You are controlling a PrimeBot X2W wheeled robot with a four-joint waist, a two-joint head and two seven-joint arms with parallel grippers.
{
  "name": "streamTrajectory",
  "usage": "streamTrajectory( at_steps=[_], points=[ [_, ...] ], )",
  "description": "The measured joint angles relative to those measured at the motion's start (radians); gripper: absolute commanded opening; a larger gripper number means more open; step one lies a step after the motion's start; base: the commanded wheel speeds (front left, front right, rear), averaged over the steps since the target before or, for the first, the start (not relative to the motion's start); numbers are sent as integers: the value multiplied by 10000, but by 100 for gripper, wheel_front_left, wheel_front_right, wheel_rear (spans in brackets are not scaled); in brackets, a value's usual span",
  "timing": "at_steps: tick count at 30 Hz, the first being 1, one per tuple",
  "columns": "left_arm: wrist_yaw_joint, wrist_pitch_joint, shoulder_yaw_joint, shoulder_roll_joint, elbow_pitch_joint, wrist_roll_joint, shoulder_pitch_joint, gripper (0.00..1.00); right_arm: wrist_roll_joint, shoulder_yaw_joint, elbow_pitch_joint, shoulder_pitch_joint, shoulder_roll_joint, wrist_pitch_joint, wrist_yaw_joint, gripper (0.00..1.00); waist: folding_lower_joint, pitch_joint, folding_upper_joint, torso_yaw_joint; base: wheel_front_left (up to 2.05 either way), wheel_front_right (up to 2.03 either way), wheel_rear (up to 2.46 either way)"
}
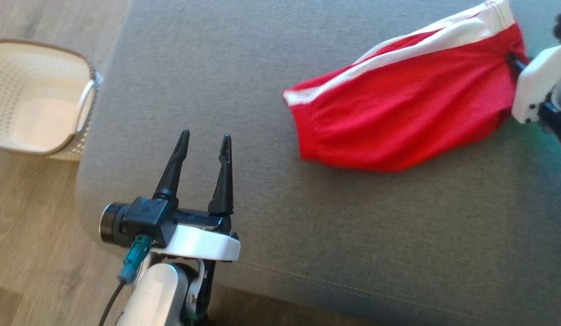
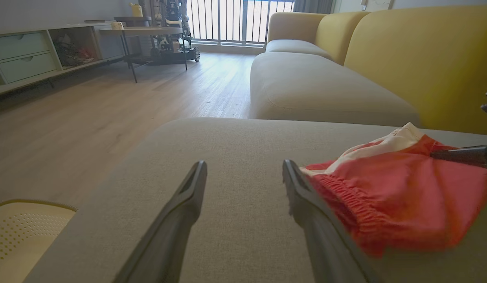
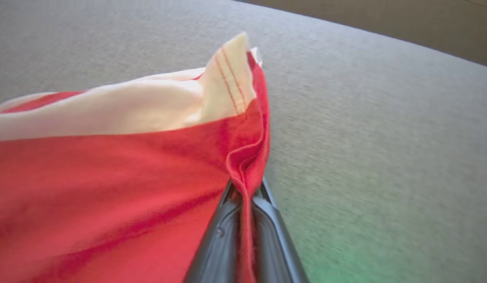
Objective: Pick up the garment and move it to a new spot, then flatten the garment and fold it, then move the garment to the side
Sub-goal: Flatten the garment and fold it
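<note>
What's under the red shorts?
The grey sofa cushion lies under the red shorts. Whatever sits directly beneath the cloth is covered. The right end effector pinches one edge.

You have bare grey cushion on every side of your left gripper — open surface runs from its spread fingers to the red garment. That garment fills the far right part, pinched at its edge by the right gripper. Off the cushion's left edge a white basket stands on the wood floor — a yellow sofa back rises behind the garment.
</note>
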Motion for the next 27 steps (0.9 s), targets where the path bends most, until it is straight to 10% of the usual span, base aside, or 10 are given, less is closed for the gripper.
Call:
streamTrajectory(
  at_steps=[17, 27],
  points=[
    [-173, -2, 295, 0, 79, 337, 136, 100, 128, -234, 458, -9, -1312, -968, -13, 0, 0, -597, 0, -1841, 0, 0, 0],
    [-178, 0, 326, 0, 305, 399, 465, 100, 56, -148, -4, -534, -155, -708, -13, 0, 0, -1172, 0, -2048, 0, 0, 0]
  ],
)
